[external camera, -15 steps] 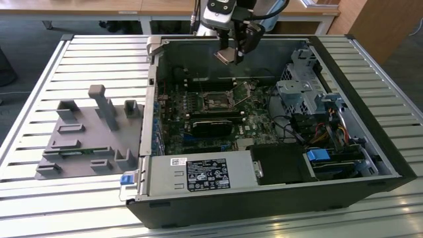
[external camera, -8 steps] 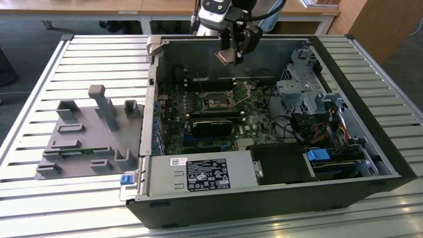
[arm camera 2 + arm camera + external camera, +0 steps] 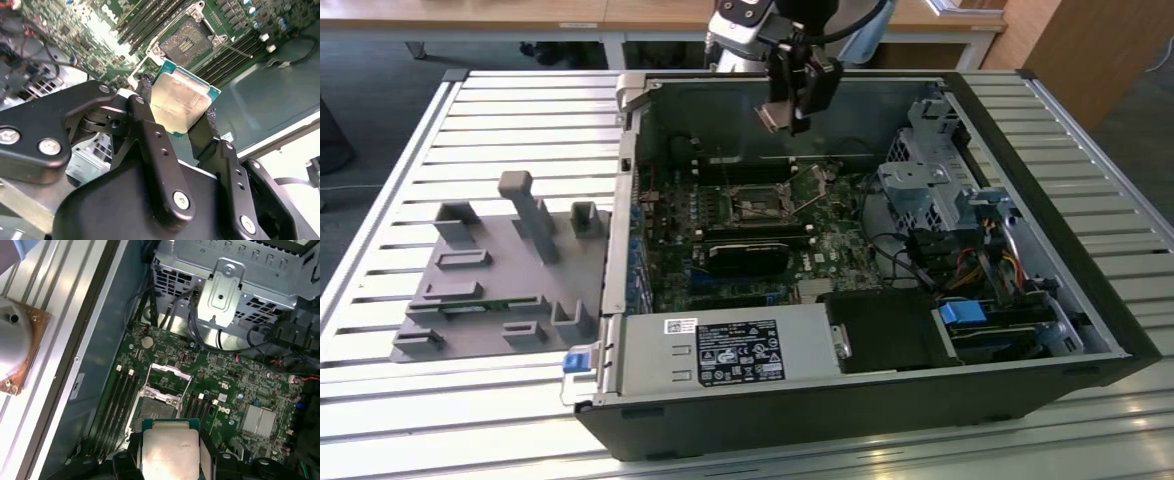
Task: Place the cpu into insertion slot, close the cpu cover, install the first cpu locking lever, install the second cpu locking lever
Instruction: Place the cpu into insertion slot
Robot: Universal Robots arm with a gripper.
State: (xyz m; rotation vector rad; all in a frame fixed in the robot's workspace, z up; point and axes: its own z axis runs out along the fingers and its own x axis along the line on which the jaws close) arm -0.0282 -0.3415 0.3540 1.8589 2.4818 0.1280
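Held cpu (image 3: 184,97) — in hand (image 3: 176,104) (above insertion slot (image 3: 184,42)).

Work surface was a slatted metal table (image 3: 400,420), pale grey, w/ bright glare on slats nr the front. Behind it: light wooden desks (image 3: 494,12) on white legs, dark grey floor (image 3: 374,60), wooden panel (image 3: 1094,40) at exterior view's right, poss. a cabinet.

I get the exterior view from high up and well back, looking down on the whole open computer case (image 3: 854,410). Both wrist views sit close above the motherboard (image 3: 225,385), facing down, and share the insertion slot (image 3: 185,42) (image 3: 159,402) and the cpu (image 3: 182,100) (image 3: 167,452).
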